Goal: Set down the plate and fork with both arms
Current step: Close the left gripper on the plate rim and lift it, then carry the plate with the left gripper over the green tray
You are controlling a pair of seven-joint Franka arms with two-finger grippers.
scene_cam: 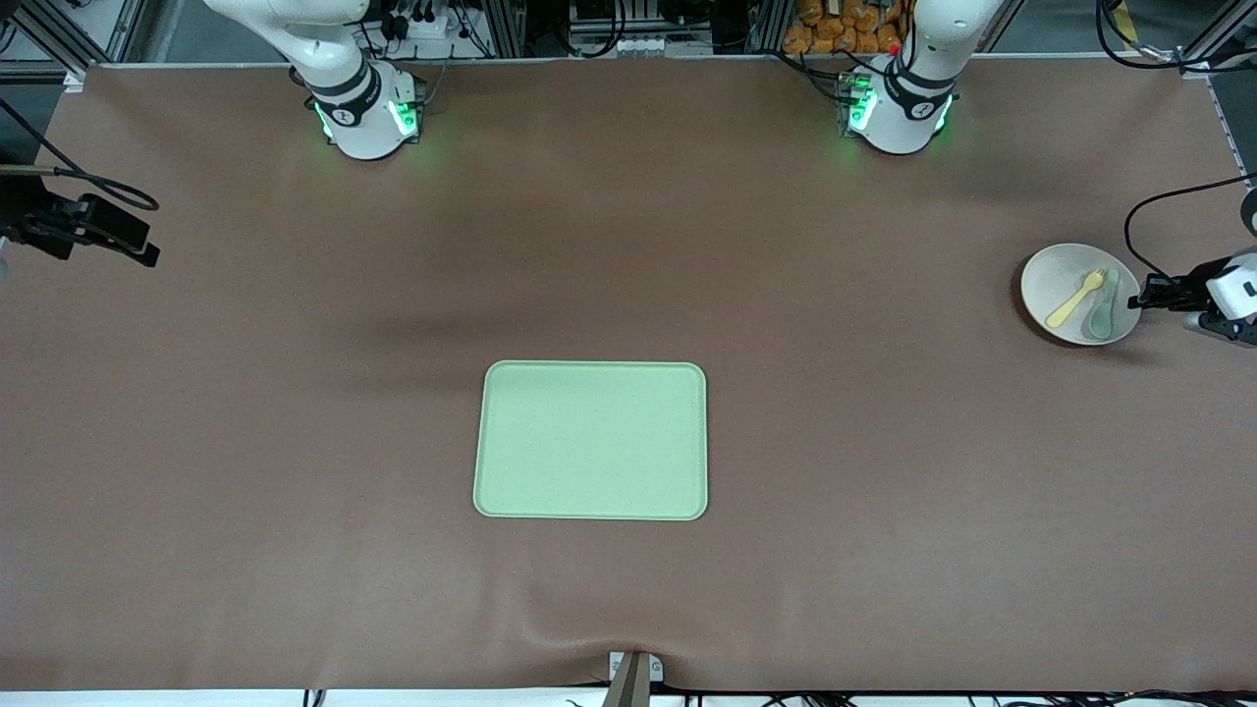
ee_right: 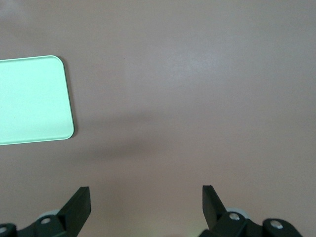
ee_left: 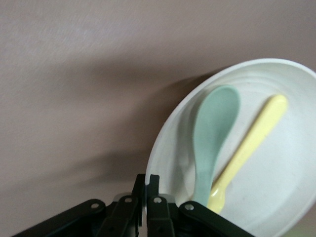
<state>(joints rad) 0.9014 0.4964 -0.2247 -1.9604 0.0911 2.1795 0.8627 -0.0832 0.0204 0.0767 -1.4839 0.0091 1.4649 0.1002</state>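
Note:
The cream plate (scene_cam: pixel 1053 273) is at the left arm's end of the table. The pale-yellow fork (scene_cam: pixel 1075 298) lies in it beside a teal-green spoon (scene_cam: pixel 1102 309). My left gripper (scene_cam: pixel 1145 295) is shut on the plate's rim at the table's end. In the left wrist view its fingers (ee_left: pixel 147 180) pinch the plate's rim (ee_left: pixel 165 143), with the fork (ee_left: pixel 252 143) and the spoon (ee_left: pixel 212 128) inside. My right gripper (scene_cam: pixel 147 250) is open and empty at the right arm's end of the table. It also shows in the right wrist view (ee_right: pixel 145 195) over bare table.
A rectangular light-green tray (scene_cam: pixel 591 440) lies mid-table, nearer to the front camera, with nothing on it. Two of its corners show in the right wrist view (ee_right: pixel 29 98). Brown cloth covers the table. Cables hang by the left gripper.

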